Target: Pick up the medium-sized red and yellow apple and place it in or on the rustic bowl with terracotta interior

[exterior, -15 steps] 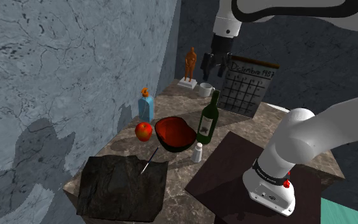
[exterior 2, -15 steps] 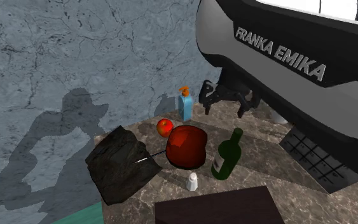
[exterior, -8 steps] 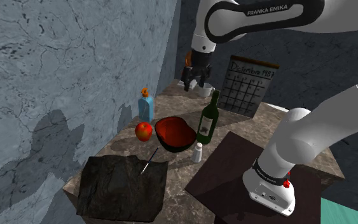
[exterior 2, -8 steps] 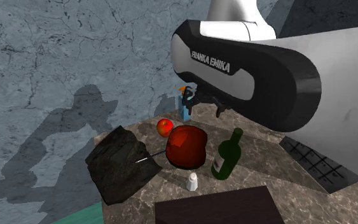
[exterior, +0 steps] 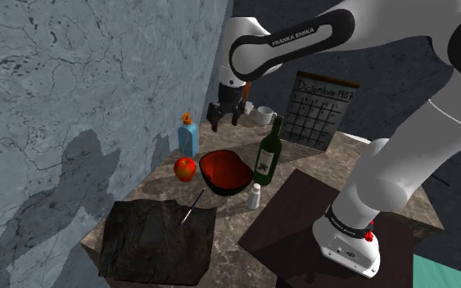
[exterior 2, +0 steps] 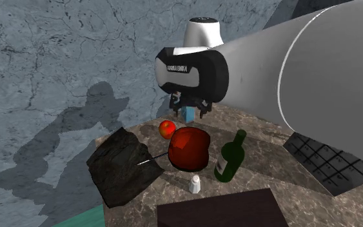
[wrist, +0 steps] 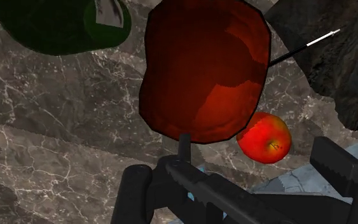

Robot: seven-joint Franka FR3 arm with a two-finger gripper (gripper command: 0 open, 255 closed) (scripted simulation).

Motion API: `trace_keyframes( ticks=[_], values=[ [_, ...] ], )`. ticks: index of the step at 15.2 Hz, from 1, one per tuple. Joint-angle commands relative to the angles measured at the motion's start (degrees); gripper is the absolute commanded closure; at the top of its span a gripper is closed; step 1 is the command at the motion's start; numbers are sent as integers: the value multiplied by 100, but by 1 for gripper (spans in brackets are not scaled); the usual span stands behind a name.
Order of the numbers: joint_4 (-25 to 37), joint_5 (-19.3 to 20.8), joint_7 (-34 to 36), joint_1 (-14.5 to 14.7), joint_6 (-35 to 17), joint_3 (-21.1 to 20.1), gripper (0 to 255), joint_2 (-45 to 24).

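**newb42:** where's the apple sitting rn?
**rigwatcher:** on the brown marbled surface, right beside the bowl, not in it. it's round so there's no real long axis, and the stem dimple tips up toward the wrist cam
**newb42:** and the bowl?
**rigwatcher:** dark outside, bare red inside
**newb42:** claw?
**rigwatcher:** claw hangs above the bowl's far side near the blue bottle, fingers spread apart, gripping nothing. grey stone wall behind
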State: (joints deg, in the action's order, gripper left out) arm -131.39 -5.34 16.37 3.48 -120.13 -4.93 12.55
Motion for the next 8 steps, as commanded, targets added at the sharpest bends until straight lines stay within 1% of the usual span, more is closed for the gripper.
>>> trace_keyframes(
  ticks=[1, 8],
  values=[
    [144, 0, 83, 47, -294, -78, 0, -411],
    [945, 142, 374, 210, -1012, -263, 0, -1866]
  ],
)
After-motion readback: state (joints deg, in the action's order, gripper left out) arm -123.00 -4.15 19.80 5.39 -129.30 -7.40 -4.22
